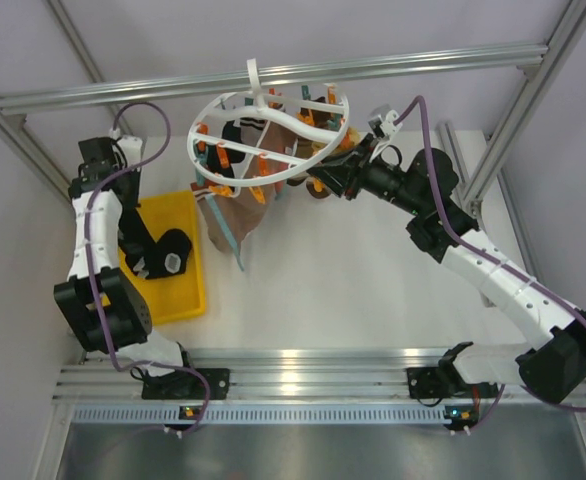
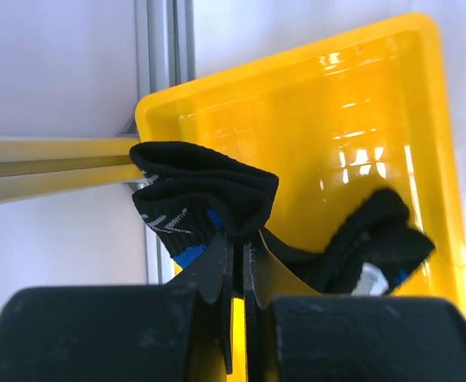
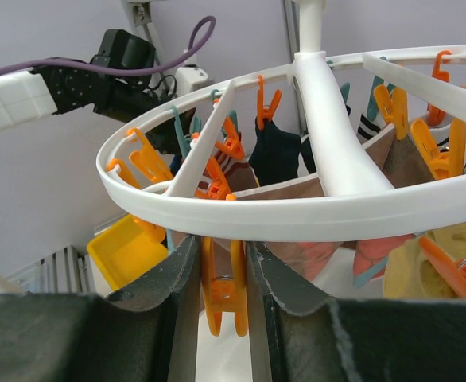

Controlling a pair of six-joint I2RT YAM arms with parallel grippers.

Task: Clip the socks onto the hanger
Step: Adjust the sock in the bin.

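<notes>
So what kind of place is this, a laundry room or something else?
Most likely a robotics lab test cell, not a home laundry room: an aluminium frame boxes in the white table, two robot arms are bolted at its near edge, and the hanger hangs from the frame's bar.

Overhead looking down, wrist views close, all share yellow tray

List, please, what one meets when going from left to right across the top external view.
yellow tray, with the black sock pinched over it by the left gripper → hanger → right gripper, closed on an orange clip → right arm's base
</notes>
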